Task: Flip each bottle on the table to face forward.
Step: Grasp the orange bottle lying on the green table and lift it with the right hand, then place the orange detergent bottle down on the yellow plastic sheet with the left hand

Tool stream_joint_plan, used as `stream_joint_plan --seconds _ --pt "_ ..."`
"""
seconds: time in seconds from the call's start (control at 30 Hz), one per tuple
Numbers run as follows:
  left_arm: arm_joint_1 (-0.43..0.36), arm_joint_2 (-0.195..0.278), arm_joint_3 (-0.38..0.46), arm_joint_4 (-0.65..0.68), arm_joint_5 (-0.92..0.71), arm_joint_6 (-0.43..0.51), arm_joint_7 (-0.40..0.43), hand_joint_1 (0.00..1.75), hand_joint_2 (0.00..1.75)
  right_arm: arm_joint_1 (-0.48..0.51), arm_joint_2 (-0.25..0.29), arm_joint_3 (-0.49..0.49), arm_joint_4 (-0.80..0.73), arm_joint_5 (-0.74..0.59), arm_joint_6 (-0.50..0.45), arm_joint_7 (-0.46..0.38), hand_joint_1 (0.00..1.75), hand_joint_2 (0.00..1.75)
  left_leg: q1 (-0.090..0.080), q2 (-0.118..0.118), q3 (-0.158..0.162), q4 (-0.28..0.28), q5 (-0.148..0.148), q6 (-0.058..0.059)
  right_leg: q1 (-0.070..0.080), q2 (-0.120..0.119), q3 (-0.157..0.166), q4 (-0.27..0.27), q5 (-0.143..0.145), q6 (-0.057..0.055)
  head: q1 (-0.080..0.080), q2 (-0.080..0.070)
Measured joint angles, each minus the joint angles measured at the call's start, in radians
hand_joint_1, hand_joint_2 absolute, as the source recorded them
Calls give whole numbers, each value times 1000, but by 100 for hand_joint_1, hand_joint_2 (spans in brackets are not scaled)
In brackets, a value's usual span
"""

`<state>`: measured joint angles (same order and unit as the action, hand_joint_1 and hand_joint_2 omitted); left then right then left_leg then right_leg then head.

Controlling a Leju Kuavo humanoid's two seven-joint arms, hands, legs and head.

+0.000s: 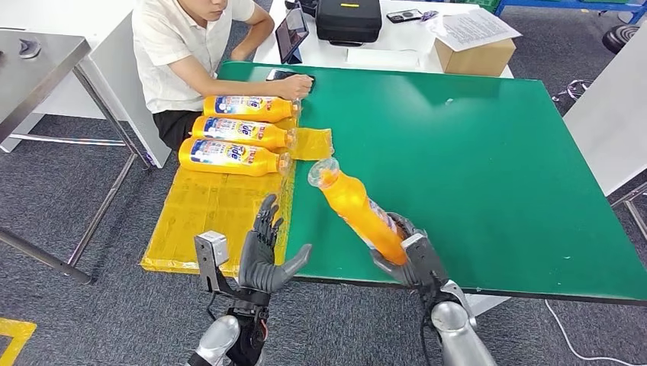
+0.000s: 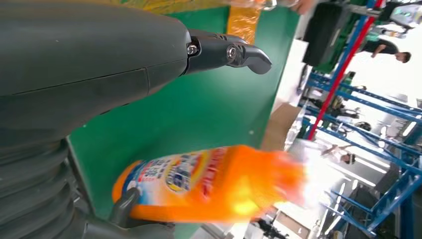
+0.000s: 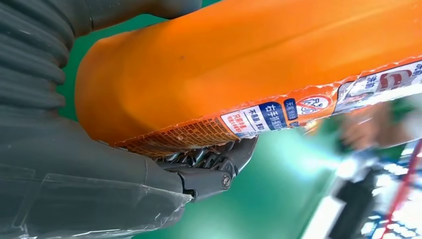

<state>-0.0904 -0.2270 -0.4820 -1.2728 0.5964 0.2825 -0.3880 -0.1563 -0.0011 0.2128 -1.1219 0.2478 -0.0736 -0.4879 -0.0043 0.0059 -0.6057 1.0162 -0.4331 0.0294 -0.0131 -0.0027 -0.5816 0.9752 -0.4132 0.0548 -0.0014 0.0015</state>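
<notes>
Right hand grips the base of an orange bottle at the near edge of the green worktop, its fingers wrapped under the bottle's lower end. That bottle is lifted at a slant, its clear cap end pointing away from the robot and toward the left, its plain orange back turned up in the head view while a strip of printed label runs along its side. Left hand holds nothing: its fingers are spread and raised, the thumb stretched toward the held bottle, and it hangs over the near worktop edge where the green surface meets a yellow sheet. Three more orange bottles lie side by side on the far part of that sheet, labels up, caps pointing to the right. A person in a white shirt sits at the far left corner of the worktop, one hand on the worktop just beyond the farthest of the three bottles. Behind the worktop stand a black case and a cardboard box.
</notes>
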Motion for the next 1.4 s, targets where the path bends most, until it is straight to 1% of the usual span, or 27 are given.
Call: stream_joint_plan --seconds 0.17,0.37,0.53,0.7,0.73,0.83,0.87,0.97,1.1,1.33,1.37,1.4 --pt "-1 0 -4 14 16 -15 3 0 175 32 29 85 -88 -16 -1 -1 175 175 0 -2 -3 0 0 0 -1 0 -3 0 0 0 0 0" --pt "-14 0 -28 16 -8 -46 0 0 175 42 43 176 -103 -12 -5 -5 175 175 -1 -3 -4 0 0 0 -1 -1 -4 0 0 0 0 0" --pt "-20 0 -44 16 -9 -72 1 0 175 44 47 216 -103 -15 -2 -7 175 175 -1 -3 -4 0 0 0 -1 -1 -4 0 0 0 0 0" --pt "-20 0 -49 -3 2 -140 10 0 175 39 49 250 -90 -21 27 -7 175 175 -1 -3 -5 0 0 0 -1 -1 -4 0 0 0 0 0" --pt "-21 0 -50 -8 2 -149 13 4 175 36 49 257 -85 -19 31 -7 175 175 -1 -3 -5 0 0 0 -1 -1 -4 0 0 0 0 0" --pt "-22 2 -52 -15 1 -162 23 135 175 26 50 275 -69 -12 36 -7 175 175 -1 -3 -5 0 0 0 -1 -1 -4 0 0 0 0 0" --pt "-24 4 -53 -15 1 -164 28 175 175 22 50 281 -63 -10 36 -8 175 175 -1 -3 -5 0 0 0 -1 -1 -4 0 0 0 0 0" --pt "-44 8 -51 7 12 -176 46 175 175 3 55 298 -46 -11 39 -11 175 175 -1 -3 -5 0 0 0 -1 -1 -4 0 0 0 0 0" --pt "-74 8 -42 55 36 -209 47 175 175 -13 59 312 -30 -17 41 -11 175 175 -1 -4 -5 0 0 0 -1 -2 -4 0 0 0 0 0" --pt "-89 8 -12 85 84 -272 38 175 175 -23 62 337 -22 -41 67 -15 175 175 -1 -4 -6 0 0 0 -1 -2 -4 0 0 0 0 0" --pt "-90 8 -8 87 84 -279 35 175 175 -24 62 343 -22 -45 70 -16 170 175 -1 -4 -6 0 0 0 -1 -2 -4 0 0 0 0 0" --pt "-90 8 -4 88 80 -283 33 175 175 -24 62 348 -22 -51 71 -17 126 175 -1 -4 -6 0 0 0 -1 -2 -4 0 0 0 0 0"
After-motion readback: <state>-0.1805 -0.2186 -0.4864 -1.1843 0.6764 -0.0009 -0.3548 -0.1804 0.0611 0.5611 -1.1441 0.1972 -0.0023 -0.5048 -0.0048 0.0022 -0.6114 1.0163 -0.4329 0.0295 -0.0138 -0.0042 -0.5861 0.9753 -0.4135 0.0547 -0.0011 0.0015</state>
